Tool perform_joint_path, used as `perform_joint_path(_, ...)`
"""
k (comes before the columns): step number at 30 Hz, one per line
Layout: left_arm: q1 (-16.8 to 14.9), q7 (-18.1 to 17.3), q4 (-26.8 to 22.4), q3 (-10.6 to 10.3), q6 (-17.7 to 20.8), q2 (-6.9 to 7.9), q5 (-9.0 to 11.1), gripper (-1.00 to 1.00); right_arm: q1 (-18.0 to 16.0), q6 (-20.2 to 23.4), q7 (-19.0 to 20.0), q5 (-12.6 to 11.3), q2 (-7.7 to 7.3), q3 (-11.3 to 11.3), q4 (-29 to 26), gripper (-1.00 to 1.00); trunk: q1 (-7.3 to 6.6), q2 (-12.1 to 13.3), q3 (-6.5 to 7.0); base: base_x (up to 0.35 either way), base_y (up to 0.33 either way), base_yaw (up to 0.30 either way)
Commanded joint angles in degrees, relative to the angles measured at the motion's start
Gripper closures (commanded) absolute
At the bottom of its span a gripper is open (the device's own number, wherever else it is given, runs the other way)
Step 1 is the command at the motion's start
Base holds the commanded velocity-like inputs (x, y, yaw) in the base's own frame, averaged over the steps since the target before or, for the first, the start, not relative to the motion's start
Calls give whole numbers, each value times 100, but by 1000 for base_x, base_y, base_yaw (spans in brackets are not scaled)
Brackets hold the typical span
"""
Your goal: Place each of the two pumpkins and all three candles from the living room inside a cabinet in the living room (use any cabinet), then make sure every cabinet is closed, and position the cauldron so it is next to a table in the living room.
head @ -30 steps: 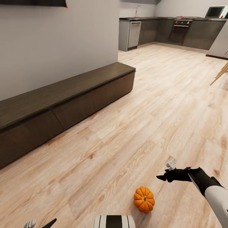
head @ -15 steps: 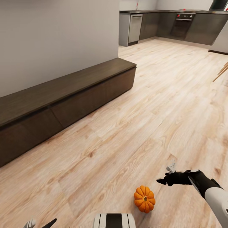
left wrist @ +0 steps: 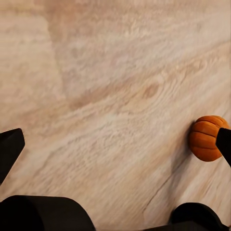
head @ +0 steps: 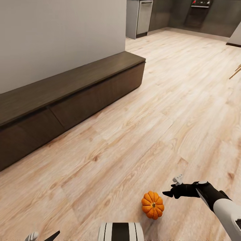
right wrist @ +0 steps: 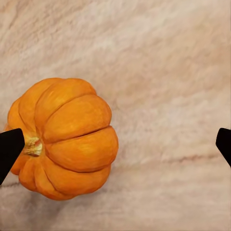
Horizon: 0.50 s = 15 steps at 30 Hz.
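A small orange pumpkin (head: 152,205) sits on the wooden floor just ahead of my base. My right gripper (head: 171,186) hovers close above it to its right, open; in the right wrist view the pumpkin (right wrist: 65,137) lies beneath the spread fingers, toward one fingertip, with the right gripper (right wrist: 116,144) holding nothing. My left gripper (head: 42,237) is low at the left, open and empty. In its wrist view the left gripper (left wrist: 117,147) looks at floor, with the pumpkin (left wrist: 207,138) by one fingertip. The long dark cabinet (head: 67,100) runs along the wall at the left, its fronts shut.
A white wall (head: 60,40) stands behind the cabinet. Kitchen units with a dishwasher (head: 144,16) are far back. Pale wooden sticks (head: 236,72) poke in at the right edge. Wide plank floor (head: 150,110) lies between me and the cabinet.
The head camera has tilted down, so the kitchen slid up partly out of the picture. My right gripper has come lower and closer to the pumpkin. The pumpkin has stayed put.
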Motion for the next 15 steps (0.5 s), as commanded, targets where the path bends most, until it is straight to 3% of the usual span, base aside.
perform_joint_path(1,-2,-20,2,16,27,0,-3,-100,0,56,33,9,2,-32,-10,-100,1,-3,-27,0,0,0)
perform_joint_path(15,-2,-20,0,16,27,0,-3,-100,0,43,39,6,4,-24,23,-100,37,-22,-337,0,0,0)
